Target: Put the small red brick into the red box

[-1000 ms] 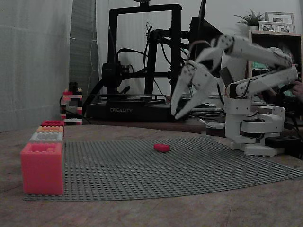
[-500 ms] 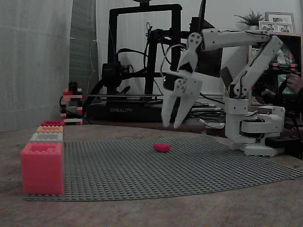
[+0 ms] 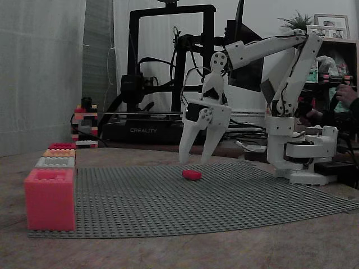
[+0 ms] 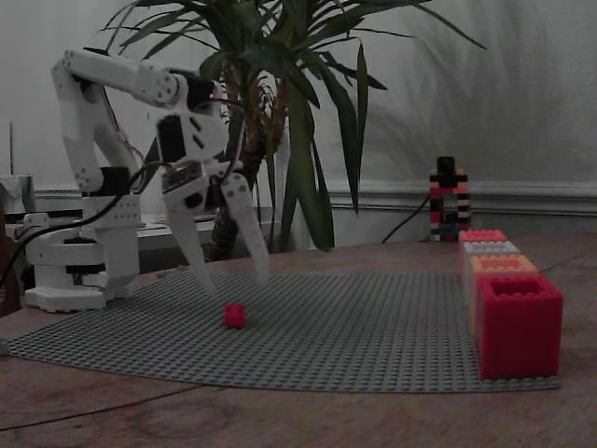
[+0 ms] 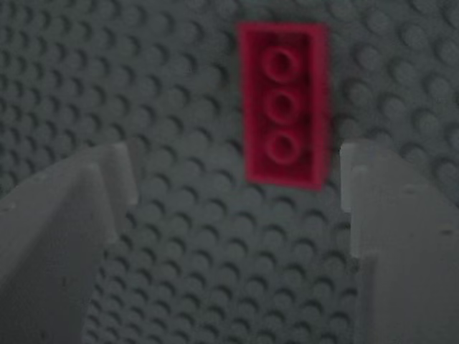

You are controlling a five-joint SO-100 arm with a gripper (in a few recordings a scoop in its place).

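The gripper (image 3: pixel 193 159) hangs just above the small red brick (image 3: pixel 191 175), jaws spread wide and holding nothing. In the wrist view the brick (image 5: pixel 285 104) lies on the studded baseplate (image 5: pixel 193 272) between the fingertips, nearer the right one.

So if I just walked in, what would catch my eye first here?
Probably the white arm's tool, hanging open just above a small red brick that lies on the grey studded baseplate. Next, the row of coloured boxes along the plate's edge: in a fixed view the red box stands nearest the camera, well away from the brick.
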